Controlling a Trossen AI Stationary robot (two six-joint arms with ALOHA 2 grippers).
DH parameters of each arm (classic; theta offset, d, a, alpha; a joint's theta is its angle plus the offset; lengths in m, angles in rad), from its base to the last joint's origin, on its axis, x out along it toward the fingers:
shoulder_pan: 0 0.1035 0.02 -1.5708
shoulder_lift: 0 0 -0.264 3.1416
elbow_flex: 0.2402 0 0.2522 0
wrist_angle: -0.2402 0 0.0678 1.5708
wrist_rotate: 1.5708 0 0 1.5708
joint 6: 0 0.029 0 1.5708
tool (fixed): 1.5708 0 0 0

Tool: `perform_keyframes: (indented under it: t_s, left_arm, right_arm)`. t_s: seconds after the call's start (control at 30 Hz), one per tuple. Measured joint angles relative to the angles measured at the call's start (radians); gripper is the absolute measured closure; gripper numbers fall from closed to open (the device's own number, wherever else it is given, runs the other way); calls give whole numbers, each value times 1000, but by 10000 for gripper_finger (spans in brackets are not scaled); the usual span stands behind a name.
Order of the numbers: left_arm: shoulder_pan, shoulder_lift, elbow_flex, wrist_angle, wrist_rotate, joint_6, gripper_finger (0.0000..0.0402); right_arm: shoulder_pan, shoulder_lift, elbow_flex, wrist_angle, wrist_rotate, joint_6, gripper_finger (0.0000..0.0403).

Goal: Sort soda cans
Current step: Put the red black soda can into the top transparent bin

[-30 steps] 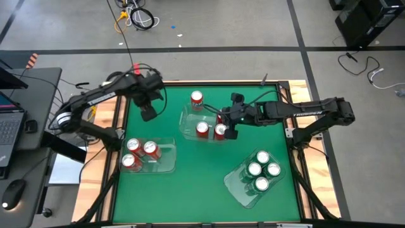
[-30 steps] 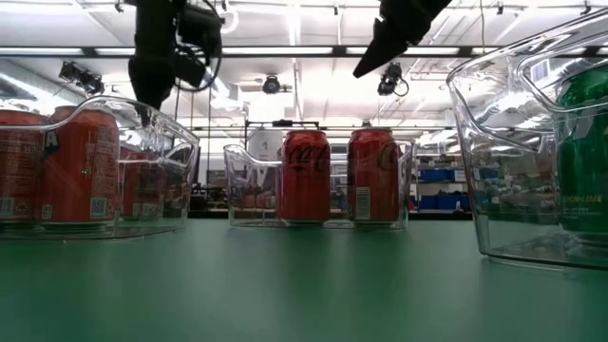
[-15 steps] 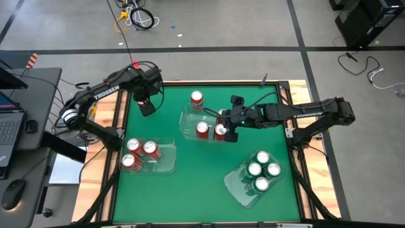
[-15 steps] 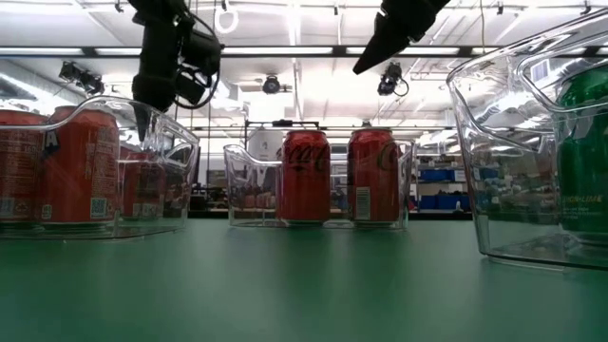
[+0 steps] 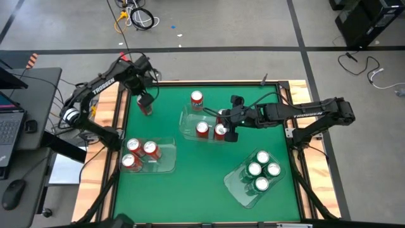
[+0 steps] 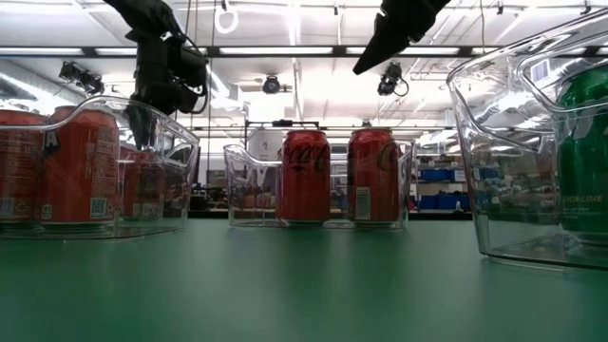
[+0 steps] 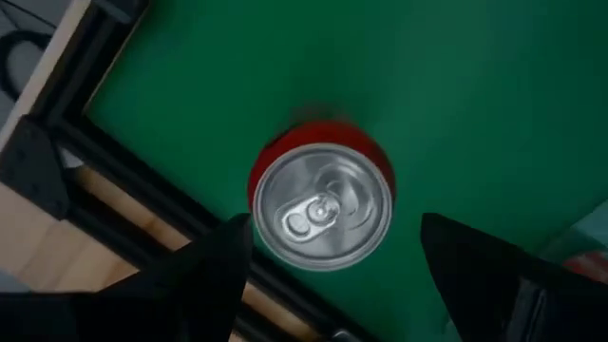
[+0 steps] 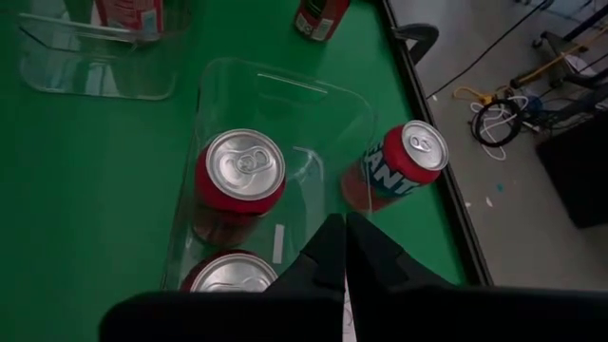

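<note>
One red can (image 7: 321,202) sits near the bench's 10 o'clock corner, left tool (image 7: 328,261) spread wide above it; off-center drop = tipped can. Right tool (image 8: 344,249) clenched, empty.

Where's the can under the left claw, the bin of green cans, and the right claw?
red can (image 7: 321,211), left wrist view, silver top.
green-can bin (image 5: 235,188), high view, bare rim.
right gripper (image 5: 230,133), high view, shut fingertips.
</note>
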Motion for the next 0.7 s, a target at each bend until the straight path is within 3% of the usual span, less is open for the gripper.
perform_keyframes:
  t_s: [0.7]
  left_arm:
    - [40, 102, -7, 12, 19, -26, 93]
  right_arm:
    - [0, 0, 0, -1, 0, 6, 403]
